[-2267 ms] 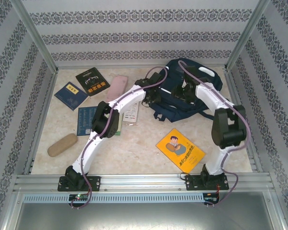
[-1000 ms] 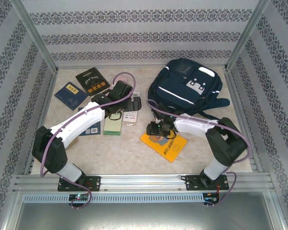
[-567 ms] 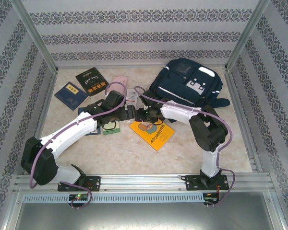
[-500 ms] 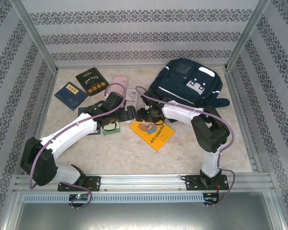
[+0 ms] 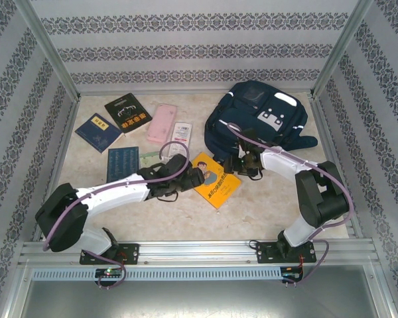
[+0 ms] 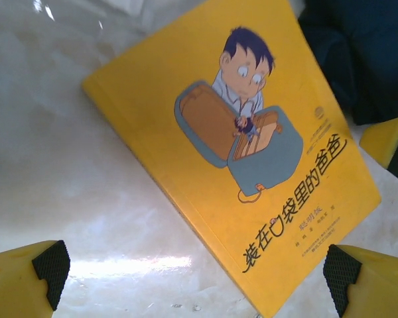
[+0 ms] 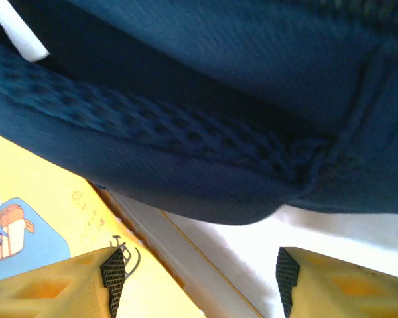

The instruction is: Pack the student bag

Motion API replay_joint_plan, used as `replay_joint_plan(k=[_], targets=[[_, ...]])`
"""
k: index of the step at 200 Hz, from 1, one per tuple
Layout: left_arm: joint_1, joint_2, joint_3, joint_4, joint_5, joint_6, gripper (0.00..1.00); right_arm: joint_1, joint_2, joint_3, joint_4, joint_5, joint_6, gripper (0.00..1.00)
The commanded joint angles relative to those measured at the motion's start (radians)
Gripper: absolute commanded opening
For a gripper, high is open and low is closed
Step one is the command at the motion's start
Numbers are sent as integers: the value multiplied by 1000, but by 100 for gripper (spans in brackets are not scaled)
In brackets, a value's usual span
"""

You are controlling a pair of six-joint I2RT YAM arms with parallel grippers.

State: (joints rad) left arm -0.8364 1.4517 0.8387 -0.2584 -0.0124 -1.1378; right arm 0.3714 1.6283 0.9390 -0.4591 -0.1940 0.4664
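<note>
The student bag [image 5: 260, 118], navy with thin white stripes, lies at the back right. Its padded strap [image 7: 186, 159] hangs over the yellow book's corner [image 7: 46, 218]. The yellow book [image 5: 216, 177], with a cartoon boy on its cover [image 6: 252, 152], lies flat in front of the bag. My left gripper [image 5: 188, 177] [image 6: 192, 281] is above the book's left edge, open wide. My right gripper [image 5: 243, 163] [image 7: 196, 281] is open at the book's right corner, just under the bag's lower edge, holding nothing.
On the left half of the table lie a black book [image 5: 128, 112], a blue book [image 5: 98, 131], a pink case [image 5: 161, 122], a small white packet [image 5: 180, 132] and a dark blue booklet [image 5: 122, 162]. Patterned walls and metal posts enclose the table.
The left gripper has swung toward the front, to the book's left edge. The right gripper has moved to the book's corner by the bag.
</note>
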Motion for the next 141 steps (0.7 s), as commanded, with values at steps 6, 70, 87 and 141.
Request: replay_joint_plan(k=[6, 70, 87, 141], targets=[[-34, 33, -72, 204, -33, -147, 100, 10, 31, -18, 33, -83, -22, 64], [-40, 75, -118, 246, -33, -175, 100, 151, -60, -73, 13, -128, 49, 61], [-38, 80, -113, 214, -31, -155, 100, 180, -91, -88, 12, -161, 59, 60], [-12, 117, -141, 258, 44, -127, 90, 144, -3, -33, 26, -84, 8, 58]])
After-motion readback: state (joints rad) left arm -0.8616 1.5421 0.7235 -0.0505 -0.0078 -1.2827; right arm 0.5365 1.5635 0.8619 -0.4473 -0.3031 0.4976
